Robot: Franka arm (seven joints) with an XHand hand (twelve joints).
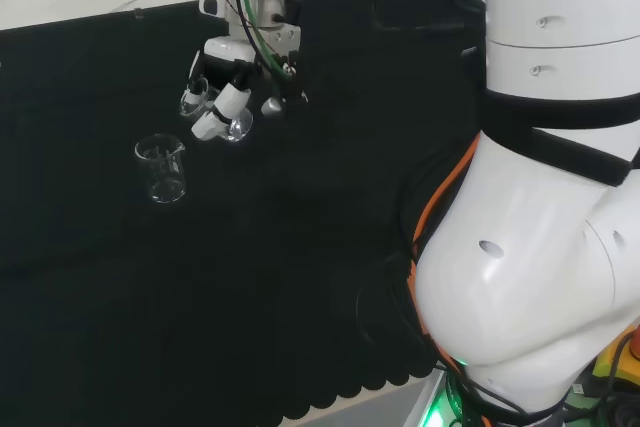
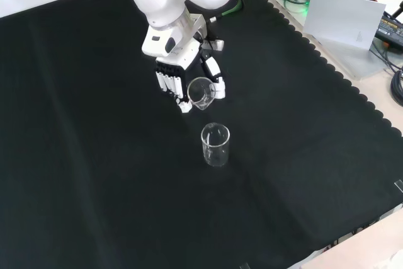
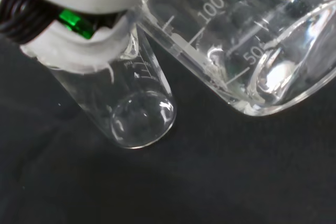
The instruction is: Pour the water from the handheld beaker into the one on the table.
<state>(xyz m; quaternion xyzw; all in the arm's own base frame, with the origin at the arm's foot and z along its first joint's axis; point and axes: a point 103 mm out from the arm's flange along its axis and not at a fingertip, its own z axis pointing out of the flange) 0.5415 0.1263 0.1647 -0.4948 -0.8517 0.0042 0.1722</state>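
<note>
Wide bare black cloth [image 2: 94,174] surrounds the work on the desk, its scalloped edge well away in the front view. The hand [image 2: 179,80] has its fingers curled round a clear glass beaker [image 2: 200,92], tilted with its mouth toward the camera in the front view. A second, upright beaker [image 2: 215,145] stands on the cloth just in front of it, apart from it. In the wrist view the held beaker's printed scale shows; whether either vessel holds water is hard to tell.
</note>
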